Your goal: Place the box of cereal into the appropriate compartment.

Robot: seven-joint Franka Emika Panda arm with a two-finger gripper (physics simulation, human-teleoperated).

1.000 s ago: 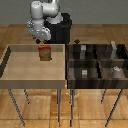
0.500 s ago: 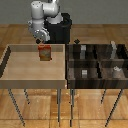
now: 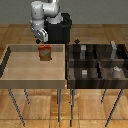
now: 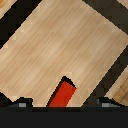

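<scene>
Legs of thin metal (image 3: 59, 105) are seen nearest in the exterior view, carrying two trays set side by side above a wood-plank floor (image 3: 100, 35). On the exterior view's left a shallow light-wood tray (image 3: 25, 70) with raised walls is shown; on the exterior view's right a dark compartment organizer (image 3: 97, 64) is divided into several cells, and pale grey blocks (image 3: 84, 73) are seen in some of them.

Toward the far side of the light-wood tray, the box of cereal (image 3: 45, 52) is found standing upright, red-orange with a yellowish picture on its front. It is seen resting on the tray floor, well apart from the organizer and in none of its cells.

Directly above and behind the box the gripper (image 3: 42, 43) is seen, hung from the white arm (image 3: 41, 15) that rises from a dark base (image 3: 61, 29) beyond the trays. In the wrist view a red face of the box (image 4: 63, 94) is shown between the two dark fingertips (image 4: 20, 104), which are spread wide at the picture's edge with the box between them but no contact visible. The hand is thus read as open and holding nothing, though whether the fingers reach down past the box top cannot be told.
</scene>
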